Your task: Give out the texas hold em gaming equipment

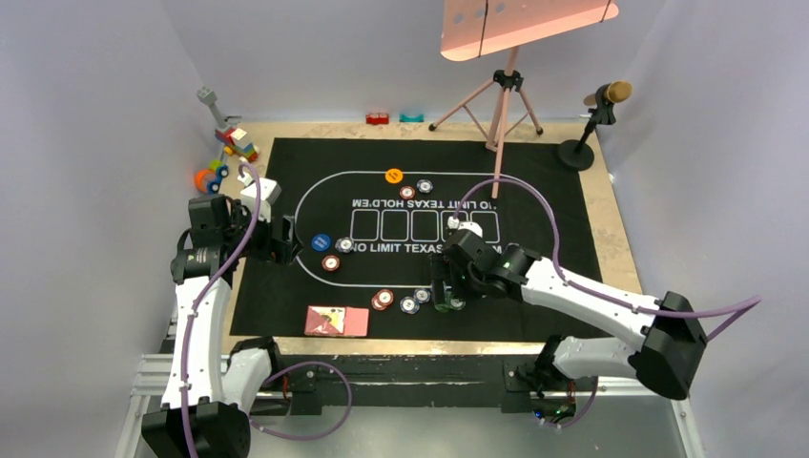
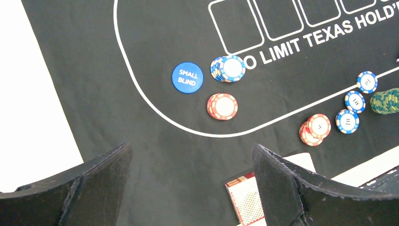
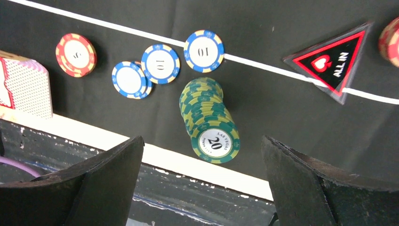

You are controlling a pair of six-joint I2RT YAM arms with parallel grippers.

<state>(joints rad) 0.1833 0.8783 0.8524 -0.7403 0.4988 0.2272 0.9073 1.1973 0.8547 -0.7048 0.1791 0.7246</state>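
Both pairs of jaws are spread wide and grasp nothing. Between the right jaws, at lower middle of the right wrist view, a leaning green chip stack [image 3: 209,123] rests on the black mat [image 3: 282,108]. Three blue chips [image 3: 160,63] lie to its upper left, and the red triangular marker [image 3: 336,56] is at upper right.

High overview, wrist closeups share green chips [image 3: 209,120]

The left arm [image 1: 196,324] is reaching up along the left side and bending in toward the middle. The left gripper [image 1: 283,240] is holding its two fingers [image 2: 94,183] wide apart. The right arm [image 1: 591,301] is stretching in from the right toward the middle. The right gripper [image 1: 445,289] is pointing down, and it is holding its fingers wide apart too
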